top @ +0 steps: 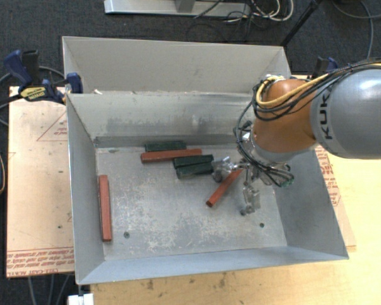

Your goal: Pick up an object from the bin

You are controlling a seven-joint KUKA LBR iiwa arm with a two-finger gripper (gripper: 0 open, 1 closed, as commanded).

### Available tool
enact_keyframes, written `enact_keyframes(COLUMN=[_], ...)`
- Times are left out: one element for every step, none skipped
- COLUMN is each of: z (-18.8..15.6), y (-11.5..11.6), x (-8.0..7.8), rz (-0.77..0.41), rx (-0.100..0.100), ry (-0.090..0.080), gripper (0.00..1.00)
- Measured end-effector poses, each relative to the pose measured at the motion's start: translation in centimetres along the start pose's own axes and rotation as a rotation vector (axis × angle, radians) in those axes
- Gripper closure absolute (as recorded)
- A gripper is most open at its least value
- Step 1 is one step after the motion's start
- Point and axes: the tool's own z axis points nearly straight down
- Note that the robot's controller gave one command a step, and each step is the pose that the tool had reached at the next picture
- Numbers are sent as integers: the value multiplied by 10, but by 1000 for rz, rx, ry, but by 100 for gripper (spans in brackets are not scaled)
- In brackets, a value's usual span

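Left wall of the bin (82, 189): long red-brown bar (105, 207) lying along it, well apart from the rest. Centre, near the back wall: dark green bar (165, 147), red-brown bar (171, 155) touching it just below, dark green block (193, 166) at their right end. Centre-right: short red-brown stick (220, 190), tilted, upper end toward the arm. With a finger on either side of that stick, low over the bin floor: the gripper (248, 201). Open or closed, can't tell.

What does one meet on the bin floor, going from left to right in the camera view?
Red-brown bar by the left wall → lower dark green block → tilted red-brown stick, with the gripper over it.
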Motion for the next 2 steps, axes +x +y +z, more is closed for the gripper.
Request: enact_keyframes(z=[-1,-120], y=[-1,-1], x=[0,-4], rz=[2,4], rx=[1,7], ry=[-1,-9], gripper=[100,100])
